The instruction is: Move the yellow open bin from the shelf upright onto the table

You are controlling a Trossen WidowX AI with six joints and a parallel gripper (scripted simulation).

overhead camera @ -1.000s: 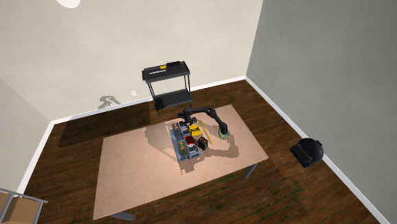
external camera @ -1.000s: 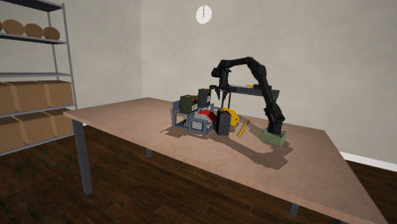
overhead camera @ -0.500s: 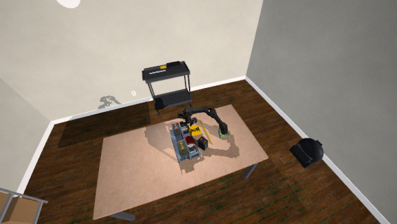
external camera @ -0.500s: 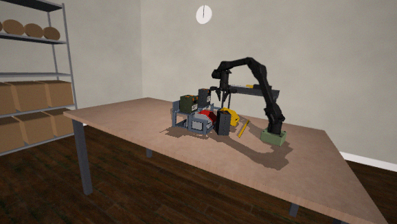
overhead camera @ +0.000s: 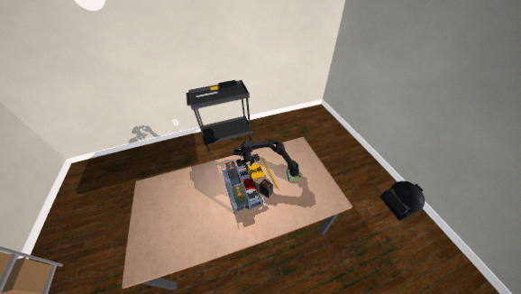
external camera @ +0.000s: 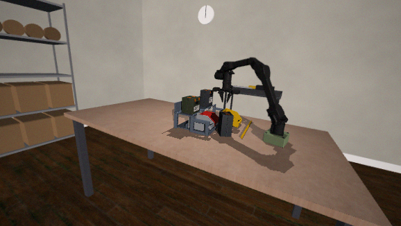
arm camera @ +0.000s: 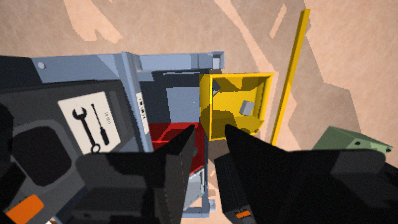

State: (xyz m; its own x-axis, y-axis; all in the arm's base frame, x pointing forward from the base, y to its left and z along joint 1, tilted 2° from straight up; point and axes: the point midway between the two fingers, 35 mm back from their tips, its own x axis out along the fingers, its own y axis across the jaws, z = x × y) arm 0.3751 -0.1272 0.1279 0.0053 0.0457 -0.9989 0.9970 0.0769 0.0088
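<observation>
Black, the arm (overhead camera: 270, 143) (external camera: 269, 83) arches from its green base (overhead camera: 295, 179) (external camera: 277, 141) (arm camera: 345, 142), jaws (overhead camera: 248, 162) (external camera: 224, 100) downward, partly spread, gripping nothing. Beside the blue-grey shelf (overhead camera: 231, 194) (external camera: 207, 130) (arm camera: 132, 85), the yellow bin (overhead camera: 256, 170) (external camera: 236, 118) (arm camera: 235, 107) carries grey parts. Pale walls (overhead camera: 203, 45) (external camera: 295, 35) surround the tan counter (overhead camera: 180, 225) (external camera: 156, 128). A yellow strip (overhead camera: 270, 173) (external camera: 246, 129) (arm camera: 291, 75) borders the gap between bin and base; left of the shelf, open counter reaches its edge.

qty: 1 yel open bin (overhead camera: 256, 170) (external camera: 239, 122) (arm camera: 205, 107) w/ 2 gray parts (arm camera: 247, 108), 1 blue-gray shelf (overhead camera: 230, 194) (external camera: 175, 119) (arm camera: 131, 90) w/ 2 cases (external camera: 190, 105) on top, 1 blk case (overhead camera: 266, 188) (external camera: 225, 124) (arm camera: 228, 187) beside, 1 yel bar (overhead camera: 270, 173) (external camera: 246, 129) (arm camera: 291, 80), 1 wall clock (overhead camera: 91, 4) (external camera: 206, 14)
</observation>
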